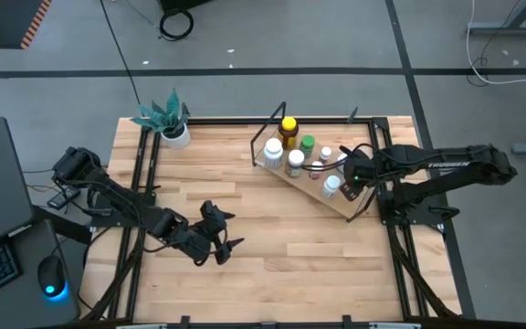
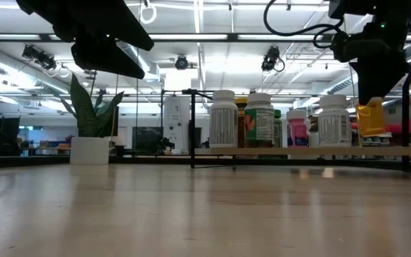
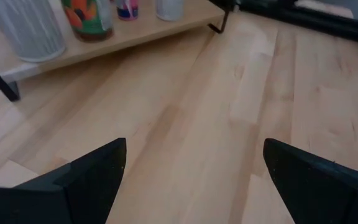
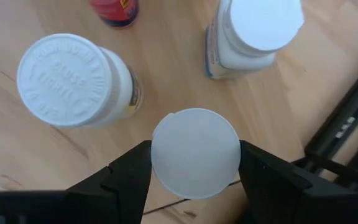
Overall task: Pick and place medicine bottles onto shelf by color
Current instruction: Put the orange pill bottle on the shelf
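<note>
The right gripper (image 4: pixel 194 163) hangs over the near-right end of the shelf (image 1: pixel 338 203), its fingers (image 4: pixel 129 171) clamped on either side of a white-capped bottle (image 4: pixel 195 152) seen from above; in the low view a yellowish bottle body hangs from the same gripper just above the board, so the placing step seems to be in hand. To do it well, the bottle should come down plumb onto bare wood, settle flat, and only then be let go, since a bottle dropped askew could tip. Two white-capped neighbours stand close: a ribbed-cap bottle (image 4: pixel 73 79) to one side and a smooth-cap bottle (image 4: pixel 253 34) to the other, with a red-labelled bottle (image 4: pixel 114 11) just beyond, so the widening fingers have little room and could nudge either one. The black frame rail (image 4: pixel 340 134) also runs near. Farther along the shelf stand the amber bottle with yellow cap (image 1: pixel 289 130) and the green-capped bottle (image 1: pixel 307 144). The left gripper (image 1: pixel 219 236) waits over the bare tabletop (image 1: pixel 272 247), fingers spread wide and holding nothing, well apart from the shelf; a potted plant (image 1: pixel 170 121) sits at the far-left corner.
</note>
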